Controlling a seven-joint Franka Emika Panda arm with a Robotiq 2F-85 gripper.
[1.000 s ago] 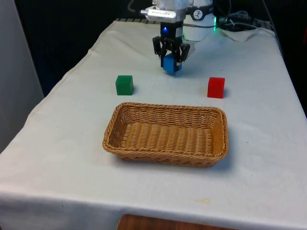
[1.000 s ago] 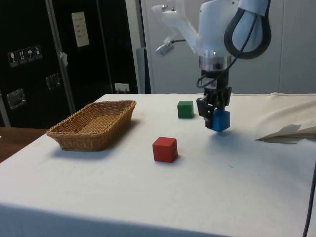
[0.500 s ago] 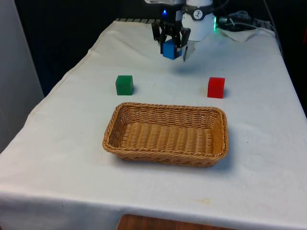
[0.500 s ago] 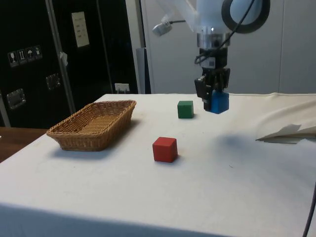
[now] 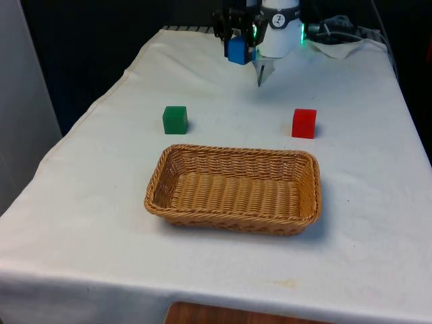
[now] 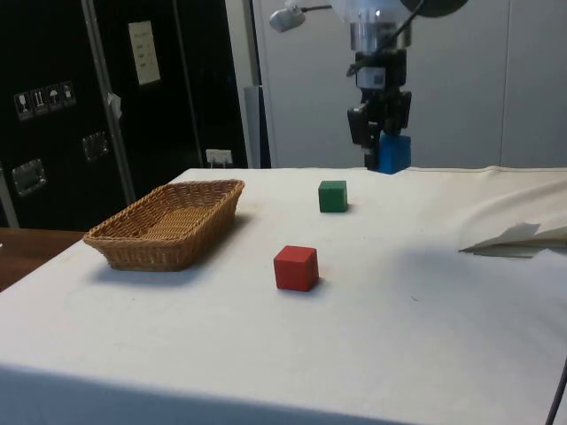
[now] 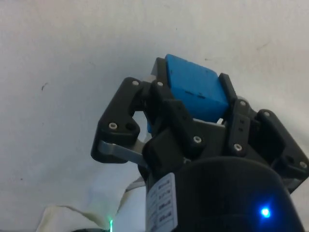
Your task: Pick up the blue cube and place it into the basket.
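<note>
Basket (image 5: 233, 190) sits nearest the front camera, empty. Behind it, green cube (image 5: 175, 119) on the front view's left, red cube (image 5: 304, 123) on the right. At the far end my gripper (image 5: 237, 42) is clamped on the blue cube (image 5: 237, 50), high above the cloth. I carry it over basket centre, lower inside the rim, then release; height clears both cubes.

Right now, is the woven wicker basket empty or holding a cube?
Empty. The woven wicker basket shows only its bare weave inside; the blue cube is clamped in the black two-finger gripper, high above the table.
</note>
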